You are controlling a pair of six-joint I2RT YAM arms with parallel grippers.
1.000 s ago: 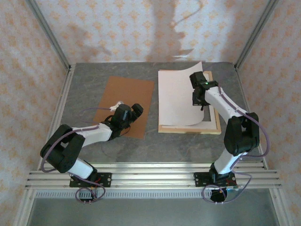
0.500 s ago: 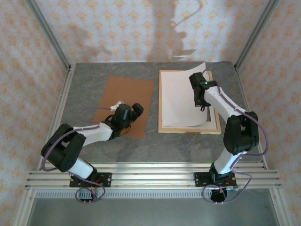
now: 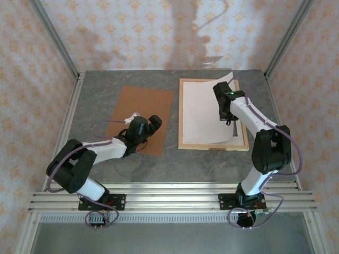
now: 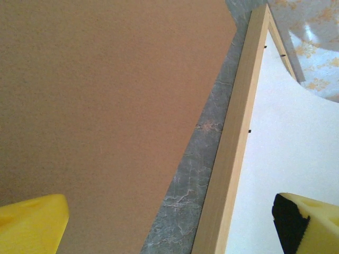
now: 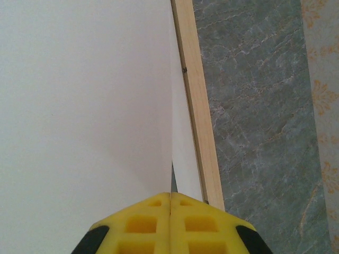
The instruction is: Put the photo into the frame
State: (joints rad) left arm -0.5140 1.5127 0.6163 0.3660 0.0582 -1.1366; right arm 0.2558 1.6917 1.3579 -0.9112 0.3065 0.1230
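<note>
White side up, the one photo [image 3: 201, 111] is lying inside the one frame [image 3: 212, 146], which is sitting toward 3 o'clock on the grey table [image 3: 212, 164]. The photo's long axis is running from 12 to 6, in line with the frame's, and its 1 o'clock corner is curling up off the wood. Two grippers are showing. The right gripper [image 5: 170, 211] is hanging over the photo's 3 o'clock side, fingers pressed together and pinching that edge just inside the rail. The left gripper [image 3: 156, 123] is hovering with fingers spread wide over the single brown backing board [image 3: 140, 114]. That board is lying toward 9 o'clock, with a strip of table separating it from the frame.
</note>
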